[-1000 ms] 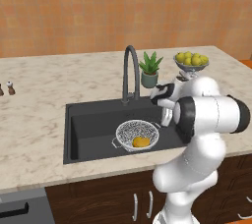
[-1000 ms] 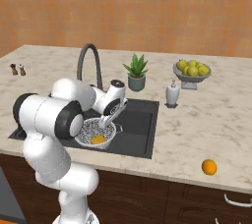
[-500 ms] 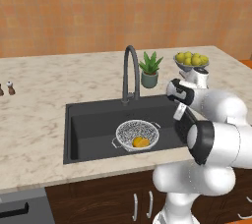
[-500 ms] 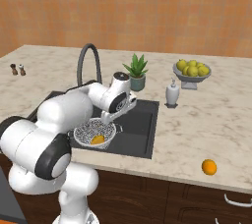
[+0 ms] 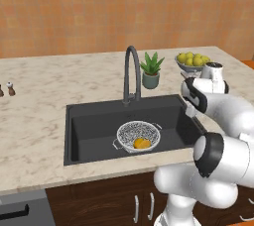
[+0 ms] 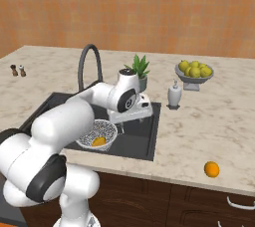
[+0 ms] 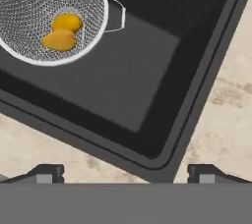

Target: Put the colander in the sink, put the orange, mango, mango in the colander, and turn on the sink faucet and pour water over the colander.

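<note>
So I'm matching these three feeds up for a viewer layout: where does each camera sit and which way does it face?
Left base view: behind the arm to its left, looking forward and down at the sink and faucet; the white arm rises lower right.
Right base view: behind the arm to its right, over the same counter; the arm rises lower left, and the orange lies on the counter.
Hand view: on the hand, looking down along the open gripper at the sink's corner.
All three share the colander holding the mangos.
</note>
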